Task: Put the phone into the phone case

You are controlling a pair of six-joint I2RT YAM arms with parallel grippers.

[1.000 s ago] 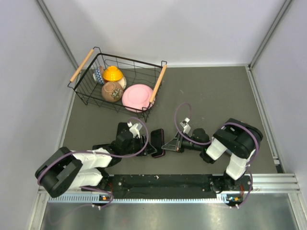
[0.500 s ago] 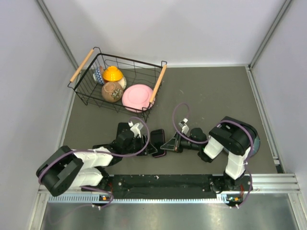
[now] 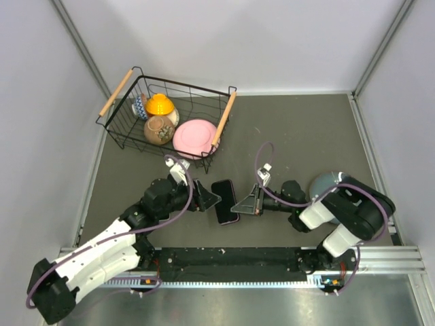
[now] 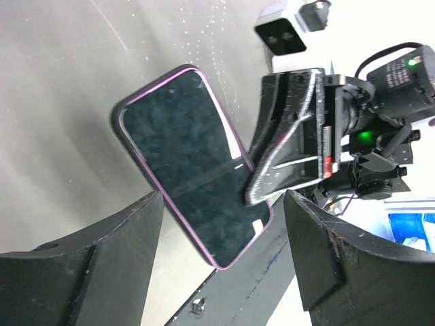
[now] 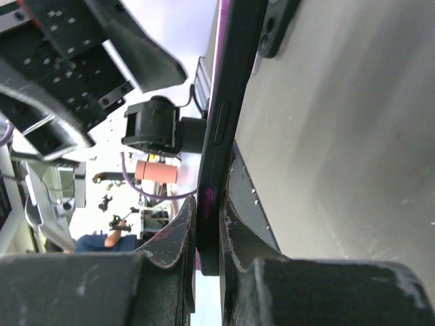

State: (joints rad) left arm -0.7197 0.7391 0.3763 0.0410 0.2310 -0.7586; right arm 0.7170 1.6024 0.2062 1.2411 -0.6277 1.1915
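A black phone (image 3: 224, 201) with the purple rim of the phone case around it is at the table's front middle. My right gripper (image 3: 243, 204) is shut on its right long edge. In the right wrist view the phone (image 5: 221, 122) stands edge-on between my right gripper's (image 5: 209, 231) jaws, with a purple side button at the pads. My left gripper (image 3: 206, 200) is open, just left of the phone and apart from it. The left wrist view shows the phone's dark screen (image 4: 187, 183) beyond my left gripper (image 4: 224, 272), and my right gripper (image 4: 285, 146) clamping it.
A black wire basket (image 3: 221, 125) with wooden handles at the back left holds a pink plate (image 3: 194, 138), a yellow lidded pot (image 3: 159, 104) and a brown bowl (image 3: 158, 129). A grey-blue bowl (image 3: 325, 182) sits behind the right arm. The mounting rail (image 3: 238, 258) runs along the front.
My left gripper has come off the phone, opened and risen. The right gripper keeps hold of the phone, which has turned slightly. The grey-blue bowl has come into view.
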